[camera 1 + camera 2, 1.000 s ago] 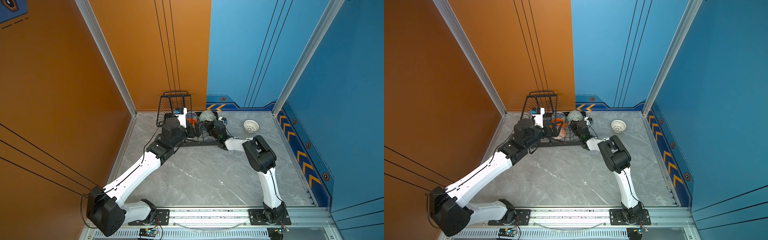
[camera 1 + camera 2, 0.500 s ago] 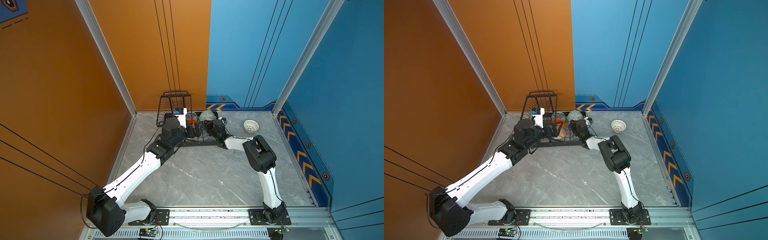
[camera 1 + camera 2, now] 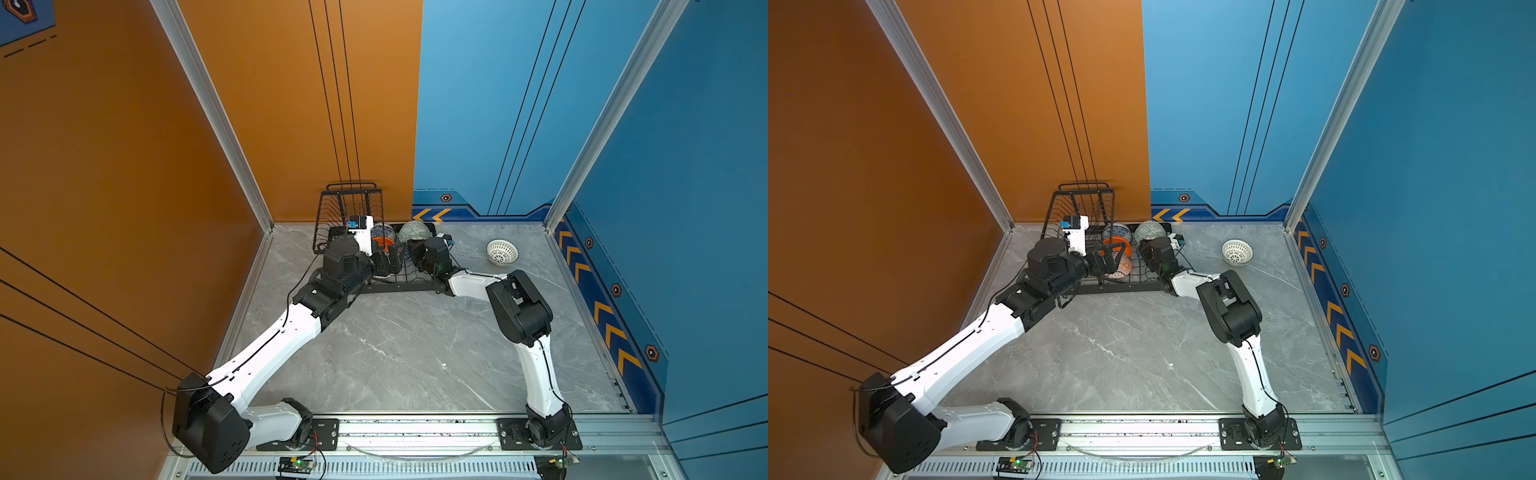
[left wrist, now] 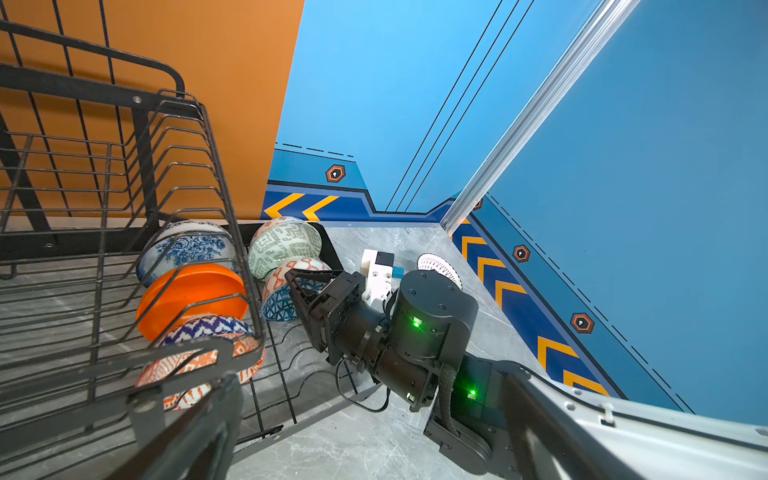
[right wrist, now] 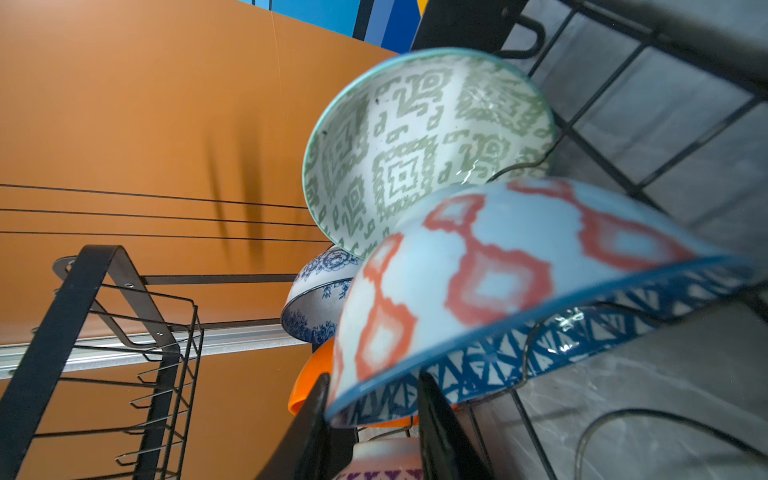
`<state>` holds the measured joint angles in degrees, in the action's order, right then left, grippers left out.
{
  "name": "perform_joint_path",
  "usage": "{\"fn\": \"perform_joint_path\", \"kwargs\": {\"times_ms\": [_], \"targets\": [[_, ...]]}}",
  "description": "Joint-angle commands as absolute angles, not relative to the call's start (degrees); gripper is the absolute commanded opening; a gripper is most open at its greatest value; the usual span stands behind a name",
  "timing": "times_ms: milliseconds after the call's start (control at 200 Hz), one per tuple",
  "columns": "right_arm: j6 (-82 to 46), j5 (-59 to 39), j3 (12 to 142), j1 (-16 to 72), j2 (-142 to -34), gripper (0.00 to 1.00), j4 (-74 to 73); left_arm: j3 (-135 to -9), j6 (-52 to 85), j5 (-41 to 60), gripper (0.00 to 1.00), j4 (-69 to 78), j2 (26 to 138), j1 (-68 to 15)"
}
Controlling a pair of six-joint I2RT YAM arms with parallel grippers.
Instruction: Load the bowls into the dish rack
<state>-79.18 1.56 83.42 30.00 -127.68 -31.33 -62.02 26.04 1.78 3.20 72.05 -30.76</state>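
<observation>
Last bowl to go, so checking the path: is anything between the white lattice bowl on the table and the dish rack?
No loose object; only bare table separates the white lattice bowl from the dish rack. The right gripper sits at that side of the rack, jaws astride the blue triangle bowl.

I run two arms built alike. My left arm (image 3: 274,353) and right arm (image 3: 540,374) wear glossy white shells between bulky matte-black joint housings. A thin black cable (image 3: 277,331) is clipped along the white shell. Black base plates (image 3: 510,435) show screw heads. Green status lights (image 4: 415,323) glow on the right wrist, and the right gripper (image 4: 305,286) is black.
</observation>
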Motion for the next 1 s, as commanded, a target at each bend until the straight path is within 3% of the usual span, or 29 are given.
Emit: {"fn": "perform_joint_path", "kwargs": {"times_ms": [0,335,395,516,736,881,956,996], "targets": [[-77.43,1.06,84.58,29.72,-127.14,0.39,-29.01,-61.52,26.24,2.31,0.98,3.87,70.49,-30.37],[-75.85,0.27,84.18,29.71,-124.87,0.5,-28.62,-61.26,25.84,1.62,0.98,3.78,70.05,-30.85],[-75.64,0.18,83.93,29.71,-124.3,0.58,-28.64,-61.26,25.76,1.53,0.98,3.78,69.84,-30.94],[-74.73,0.18,83.29,29.65,-122.89,0.64,-28.3,-61.35,25.54,1.34,0.98,3.45,69.63,-31.24],[-74.27,-0.43,82.14,29.53,-121.05,0.69,-28.52,-61.7,24.55,-0.07,0.98,1.8,68.77,-32.81],[-73.46,-0.62,80.37,29.47,-118.36,0.85,-28.48,-62.56,23.84,-1.29,0.98,0.02,68.04,-33.81],[-72.22,-0.74,79.16,29.36,-115.52,0.99,-27.91,-62.74,24.33,-0.98,0.98,-0.67,67.64,-33.88],[-71.3,-1.24,78.77,29.27,-114.4,1.0,-27.64,-62.71,24.64,-0.86,0.98,-0.99,67.36,-33.87]]}}
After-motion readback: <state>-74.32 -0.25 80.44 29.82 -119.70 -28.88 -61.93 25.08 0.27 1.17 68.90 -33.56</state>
